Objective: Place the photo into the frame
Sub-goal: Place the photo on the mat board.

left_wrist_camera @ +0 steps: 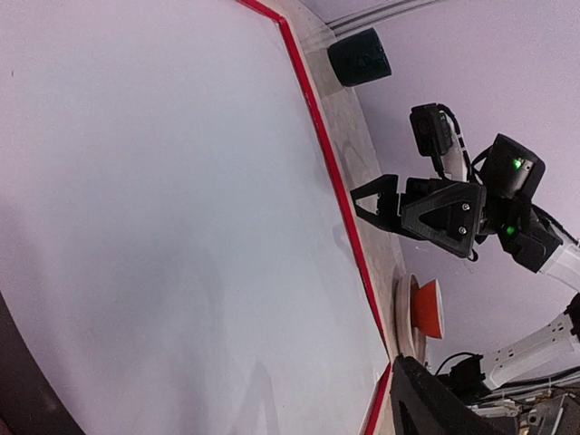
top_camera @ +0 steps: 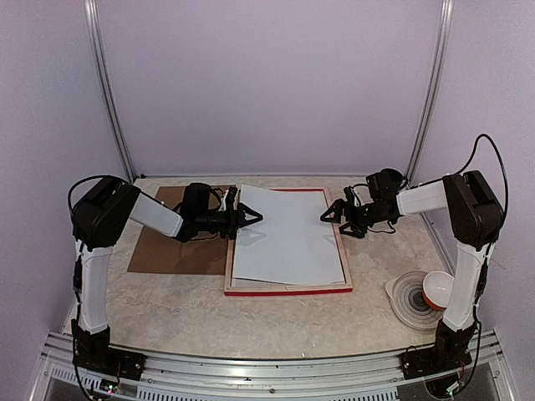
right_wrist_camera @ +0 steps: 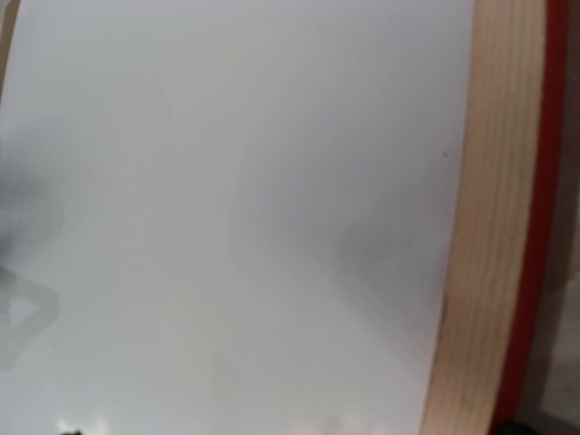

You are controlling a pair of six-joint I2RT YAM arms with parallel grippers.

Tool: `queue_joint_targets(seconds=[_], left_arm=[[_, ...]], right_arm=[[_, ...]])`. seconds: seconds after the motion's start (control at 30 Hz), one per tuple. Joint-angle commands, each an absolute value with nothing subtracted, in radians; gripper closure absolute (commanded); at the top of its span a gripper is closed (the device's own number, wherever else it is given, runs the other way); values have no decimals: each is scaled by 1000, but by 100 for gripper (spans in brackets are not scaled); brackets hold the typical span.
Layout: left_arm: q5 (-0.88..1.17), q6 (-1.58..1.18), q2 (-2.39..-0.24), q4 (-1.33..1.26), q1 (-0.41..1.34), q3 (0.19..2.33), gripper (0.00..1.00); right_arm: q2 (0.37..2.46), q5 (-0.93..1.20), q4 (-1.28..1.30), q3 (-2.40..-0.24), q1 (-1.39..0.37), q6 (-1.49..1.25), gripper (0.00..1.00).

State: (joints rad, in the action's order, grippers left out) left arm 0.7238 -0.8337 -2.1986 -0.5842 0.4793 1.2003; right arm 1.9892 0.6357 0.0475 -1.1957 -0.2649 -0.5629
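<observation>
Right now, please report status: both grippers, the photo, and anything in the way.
Left gripper open, right gripper open. Large paper photo lies white side up on red-edged wooden frame, slightly skewed. Nothing lies on it.

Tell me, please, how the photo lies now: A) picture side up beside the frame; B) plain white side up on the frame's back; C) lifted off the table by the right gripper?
B: the photo shows only blank white and rests, slightly askew, on the pale-wood back of the frame.
</observation>
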Motion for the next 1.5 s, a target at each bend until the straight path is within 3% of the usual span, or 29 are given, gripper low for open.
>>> queue_joint_targets(seconds=[0.0, 0.03, 0.07, 1.13, 1.3, 1.47], left_arm=[[673, -773, -2117, -512, 470, 1202, 10], [666, -766, -2110, -499, 469, 1205, 2], [655, -759, -2101, -488, 470, 1206, 1], [241, -557, -1769, -40, 454, 1191, 1], [109, -536, -1686, -49, 412, 1092, 1], [101, -565, -1620, -72, 344, 1017, 1]], right_arm=[[1945, 650, 54, -1216, -262, -552, 1], [1941, 641, 57, -1213, -262, -547, 1], [1935, 630, 62, -1211, -262, -543, 1], [1782, 484, 211, -1265, -311, -436, 1], [1820, 447, 237, -1289, -342, -442, 1], [1860, 335, 330, -1344, -418, -421, 1]])
